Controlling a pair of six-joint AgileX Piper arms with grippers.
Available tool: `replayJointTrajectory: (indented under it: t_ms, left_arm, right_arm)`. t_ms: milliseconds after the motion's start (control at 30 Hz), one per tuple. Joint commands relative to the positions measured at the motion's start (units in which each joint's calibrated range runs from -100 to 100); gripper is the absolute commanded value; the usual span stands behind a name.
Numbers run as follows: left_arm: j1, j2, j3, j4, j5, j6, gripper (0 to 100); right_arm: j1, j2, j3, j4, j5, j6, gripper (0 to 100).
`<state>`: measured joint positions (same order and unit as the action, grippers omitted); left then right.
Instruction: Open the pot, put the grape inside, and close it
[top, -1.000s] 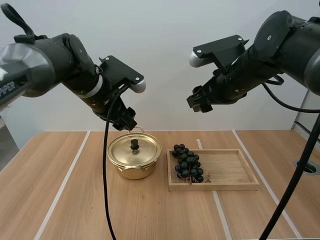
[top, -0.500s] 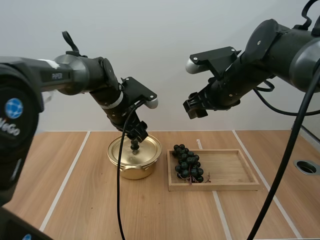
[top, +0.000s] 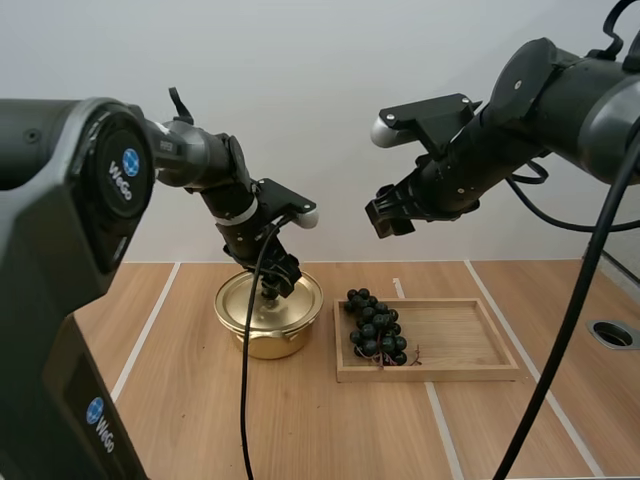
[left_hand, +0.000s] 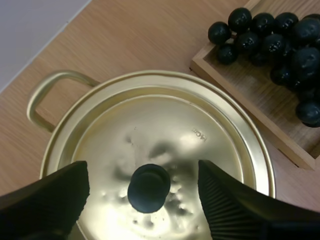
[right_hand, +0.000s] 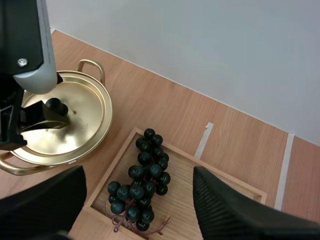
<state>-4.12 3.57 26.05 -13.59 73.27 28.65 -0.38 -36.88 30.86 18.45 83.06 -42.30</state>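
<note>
high view, lid (top: 245, 304) on pot (top: 268, 345), grapes (top: 375, 328) in wooden tray (top: 462, 342)

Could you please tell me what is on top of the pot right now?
A gold lid with a black knob sits on the pot; the open left gripper straddles the knob. The pot's inside is covered.

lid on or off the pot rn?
On: the round gold metal lid sits flush on the gold pot; left gripper jaws open around its black knob.
</note>
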Motion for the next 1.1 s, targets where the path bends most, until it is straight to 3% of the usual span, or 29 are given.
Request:
replayJointTrajectory:
  t_ms: [0, 300, 467, 500, 667, 1067]
  left_arm:
    - [-0.27, 1.31, -0.51, -0.27, -0.22, -0.66, 100]
    - [-0.27, 2.84, -0.51, -0.27, -0.37, -0.66, 97]
    - [-0.27, 2.84, -0.51, -0.27, -0.81, -1.37, 20]
    - [-0.27, 2.84, -0.51, -0.27, -0.81, -1.37, 0]
    - [-0.27, 2.84, -0.51, 1.17, -0.81, -3.32, 0]
    - [-0.27, -2.87, -8.02, 3.13, 6.88, -4.88, 0]
  right_arm:
    - [-0.13, -0.27, -0.51, 0.46, 0.85, -0.58, 100]
    - [-0.13, -0.27, -0.51, 0.46, 0.85, -0.58, 100]
    - [-0.13, -0.27, -0.51, 0.46, 0.85, -0.58, 100]
    - [-0.13, -0.27, -0.51, 0.46, 0.85, -0.58, 100]
    - [-0.13, -0.27, -0.51, 0.46, 1.83, -0.58, 100]
    - [-0.13, 2.84, -0.09, -0.46, 16.25, 3.14, 100]
